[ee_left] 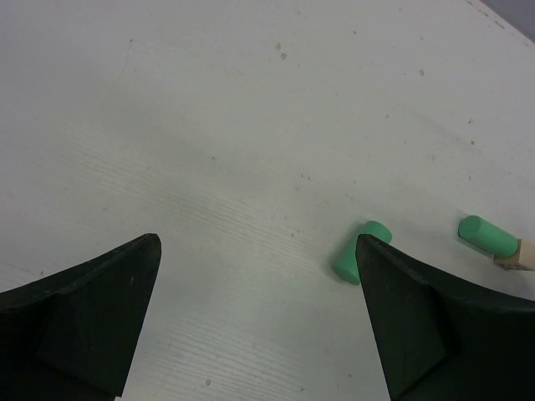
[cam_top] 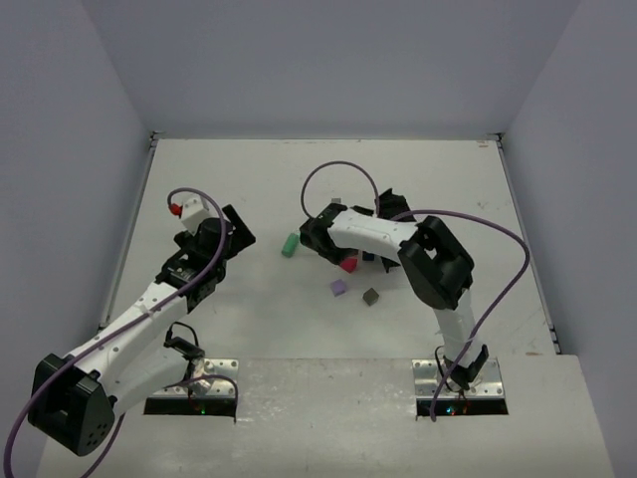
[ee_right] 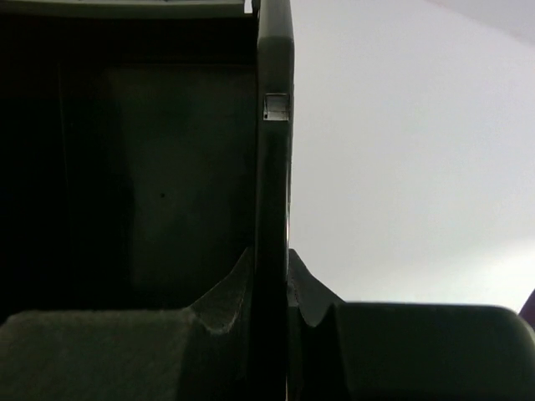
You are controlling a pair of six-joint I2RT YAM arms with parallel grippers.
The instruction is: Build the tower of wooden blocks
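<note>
Top external view: a white table (cam_top: pixel 249 179) fills the frame, with grey walls on three sides. The right arm (cam_top: pixel 383 231) reaches left across the middle of the table and covers most of a black bin (ee_right: pixel 272 125), so only dark corners show around the forearm. A purple cable (cam_top: pixel 338 167) loops over the far side of the bin. The left arm (cam_top: pixel 149 309) stretches up from the near left corner and ends well to the left of the bin.

In the right wrist view, the right gripper (ee_right: pixel 278 292) is closed on the bin's thin upright wall, one finger on each side. The dark inside of the bin lies to the left of that wall.

The left gripper (ee_left: pixel 257 242) is spread wide over bare table and holds nothing.

The blocks lie loose and single on the table. The green block (cam_top: pixel 290 245) is just left of the bin. In the left wrist view one finger hides part of it. A second green piece (ee_left: pixel 486 236) lies beyond it with a tan piece (ee_left: pixel 518 255) touching its end. The red block (cam_top: pixel 348 264) sits at the bin's near side, right under the forearm. The purple block (cam_top: pixel 338 288) and an olive-brown block (cam_top: pixel 371 296) lie a little nearer the arm bases, apart from each other.
</note>
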